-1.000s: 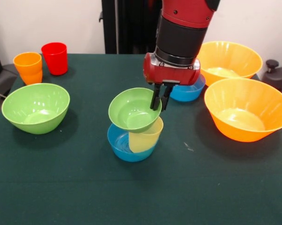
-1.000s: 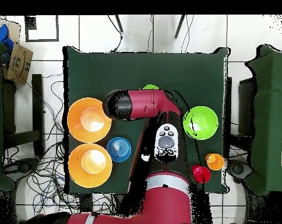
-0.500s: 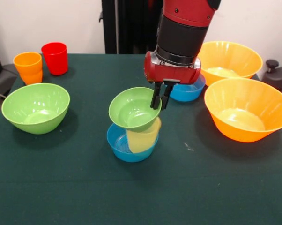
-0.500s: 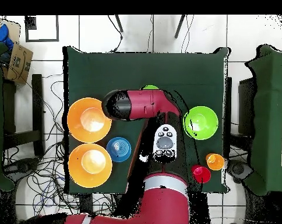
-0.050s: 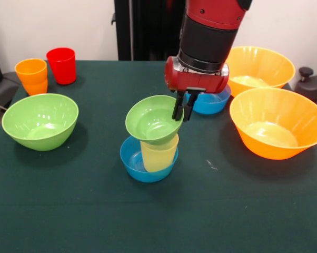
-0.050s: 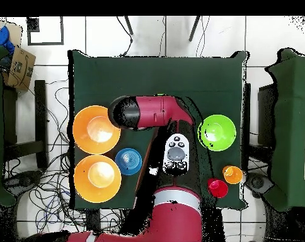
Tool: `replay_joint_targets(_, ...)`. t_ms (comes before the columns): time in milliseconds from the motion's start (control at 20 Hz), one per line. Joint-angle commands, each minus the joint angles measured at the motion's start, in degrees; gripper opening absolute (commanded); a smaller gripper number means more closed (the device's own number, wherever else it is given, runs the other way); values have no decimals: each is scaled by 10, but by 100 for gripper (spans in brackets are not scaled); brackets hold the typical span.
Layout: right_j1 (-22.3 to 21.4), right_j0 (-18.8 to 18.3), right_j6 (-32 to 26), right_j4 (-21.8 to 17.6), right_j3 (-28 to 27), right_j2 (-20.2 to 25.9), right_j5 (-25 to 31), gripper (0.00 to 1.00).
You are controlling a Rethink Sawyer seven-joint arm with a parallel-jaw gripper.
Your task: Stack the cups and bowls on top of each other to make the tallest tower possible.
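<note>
Front view: your gripper (image 5: pixel 181 108) is clamped on the right rim of the small green bowl (image 5: pixel 154 119), fingers pinching the rim from inside and outside. That bowl sits tilted on top of the yellow cup (image 5: pixel 158 153), and the cup stands inside a small blue bowl (image 5: pixel 133 161) near the table's middle. So the tower is 3 pieces: blue bowl at the bottom, then yellow cup, then green bowl, w/ the gripper holding the top piece.

Other stuff you see in this view: a 2nd small blue bowl (image 5: pixel 210 103) sits just behind the gripper, partly hidden by the arm. Two big orange bowls are on the right, one nearer (image 5: pixel 278 123), one farther back (image 5: pixel 258 66), close beside each other. The large green bowl (image 5: pixel 40 120) is at the left, well apart from the tower. The orange cup (image 5: pixel 31 75) and red cup (image 5: pixel 61 65) stand upright side by side at the far left corner.

Overhead view: the arm (image 6: pixel 152 113) covers the tower almost fully; only a sliver of green shows at its edge. Both orange bowls, one blue bowl (image 6: pixel 128 161), the large green bowl (image 6: pixel 217 132), and the 2 cups by the table edge are visible on the green table (image 6: pixel 117 75).
</note>
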Motion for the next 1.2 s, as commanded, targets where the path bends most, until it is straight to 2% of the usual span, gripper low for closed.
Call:
replay_joint_targets(50,48,9,70,15,-27,30,63,0)
replay_joint_targets(1200,56,14,80,1,-2,17,-8,0)
